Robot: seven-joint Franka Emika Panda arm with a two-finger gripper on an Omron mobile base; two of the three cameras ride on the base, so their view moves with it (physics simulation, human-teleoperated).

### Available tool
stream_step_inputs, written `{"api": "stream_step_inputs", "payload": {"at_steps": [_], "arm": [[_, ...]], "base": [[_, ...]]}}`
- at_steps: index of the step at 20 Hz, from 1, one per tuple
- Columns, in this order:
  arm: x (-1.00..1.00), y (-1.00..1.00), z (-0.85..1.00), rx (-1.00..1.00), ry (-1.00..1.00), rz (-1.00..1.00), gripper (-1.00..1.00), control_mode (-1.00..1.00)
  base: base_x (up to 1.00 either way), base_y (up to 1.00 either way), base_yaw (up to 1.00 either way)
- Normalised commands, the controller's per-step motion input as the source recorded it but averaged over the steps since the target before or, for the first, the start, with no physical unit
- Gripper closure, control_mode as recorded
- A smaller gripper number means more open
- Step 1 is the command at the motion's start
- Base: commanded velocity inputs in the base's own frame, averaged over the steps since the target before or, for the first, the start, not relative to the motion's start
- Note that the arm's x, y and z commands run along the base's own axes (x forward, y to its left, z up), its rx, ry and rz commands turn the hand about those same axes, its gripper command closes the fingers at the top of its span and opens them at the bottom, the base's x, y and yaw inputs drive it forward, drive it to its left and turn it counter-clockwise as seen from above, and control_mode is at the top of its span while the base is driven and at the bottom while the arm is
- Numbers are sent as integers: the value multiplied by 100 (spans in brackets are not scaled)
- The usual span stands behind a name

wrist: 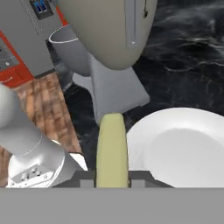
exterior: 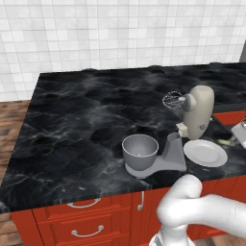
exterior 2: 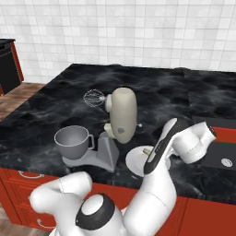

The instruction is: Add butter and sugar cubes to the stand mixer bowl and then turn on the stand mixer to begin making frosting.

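Clamped lengthwise in the tool (wrist: 112, 178), the pale yellow butter stick (wrist: 112, 148) points toward the deep grey metal mixer bowl (wrist: 72, 50), beyond the mixer's grey column (wrist: 114, 89), above the round white plate (wrist: 183, 144).

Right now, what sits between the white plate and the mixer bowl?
In the left base view, the stand mixer's grey column rises between the white plate and the stand mixer bowl, with its flat base running under the bowl. The right base view agrees.
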Motion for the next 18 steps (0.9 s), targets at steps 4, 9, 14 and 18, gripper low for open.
{"api": "stream_step_inputs", "payload": {"at_steps": [4, 9, 14, 18], "arm": [[-100, 56, 74, 0, -3, 0, 100, -100], [-72, 99, 50, -5, 0, 0, 100, -100], [-19, 100, 36, -12, 0, 0, 100, -100], [0, 100, 35, -14, 0, 0, 100, -100]], "base": [[0, 0, 0], [0, 0, 0], [0, 0, 0], [0, 0, 0]]}}
